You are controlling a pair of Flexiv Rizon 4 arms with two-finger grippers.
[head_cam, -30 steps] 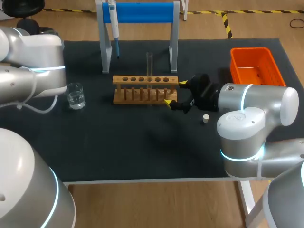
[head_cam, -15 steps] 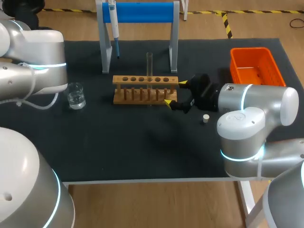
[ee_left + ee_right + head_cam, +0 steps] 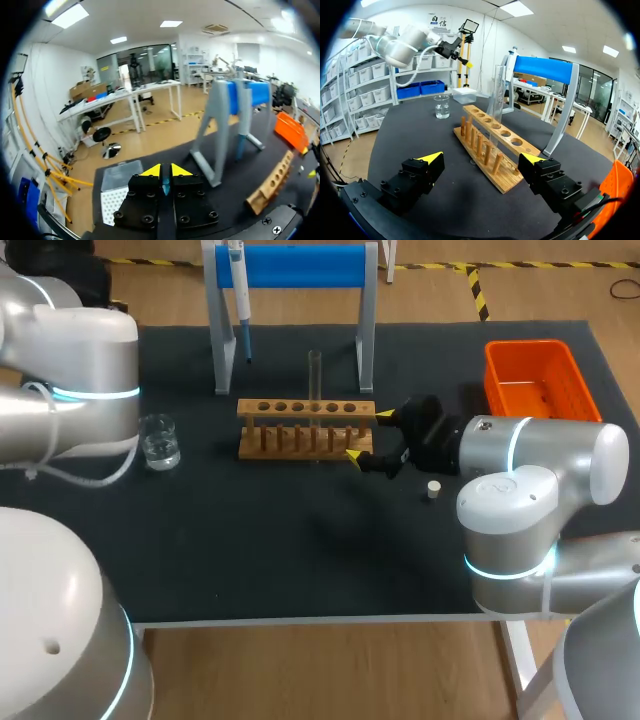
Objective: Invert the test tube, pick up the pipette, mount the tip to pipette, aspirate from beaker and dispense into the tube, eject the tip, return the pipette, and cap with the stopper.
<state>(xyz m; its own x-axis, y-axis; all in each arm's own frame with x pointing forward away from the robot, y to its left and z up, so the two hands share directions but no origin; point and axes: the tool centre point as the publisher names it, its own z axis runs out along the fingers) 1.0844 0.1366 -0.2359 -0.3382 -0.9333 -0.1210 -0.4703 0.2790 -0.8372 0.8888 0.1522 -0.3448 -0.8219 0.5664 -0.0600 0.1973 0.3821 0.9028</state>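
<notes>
A clear test tube (image 3: 315,380) stands upright in the wooden rack (image 3: 306,427). My right gripper (image 3: 366,435) is open at the rack's right end, and the rack (image 3: 492,145) and tube (image 3: 495,100) lie ahead of its spread fingers (image 3: 434,159). The pipette (image 3: 240,290) hangs on the blue stand (image 3: 290,265). A beaker (image 3: 160,440) holding clear liquid sits to the rack's left. A small stopper (image 3: 433,489) lies on the mat by the right arm. My left gripper (image 3: 165,171) is shut on something small, held high, facing the stand (image 3: 240,97).
An orange bin (image 3: 535,380) stands at the back right. A white perforated box (image 3: 117,192) with a clear lid sits at the mat's edge below the left gripper. The left arm (image 3: 70,360) hangs over the table's left side near the beaker.
My left arm has shifted at the view's left, its big joint rising and turning. The right arm, rack, tube and stopper have not moved.
</notes>
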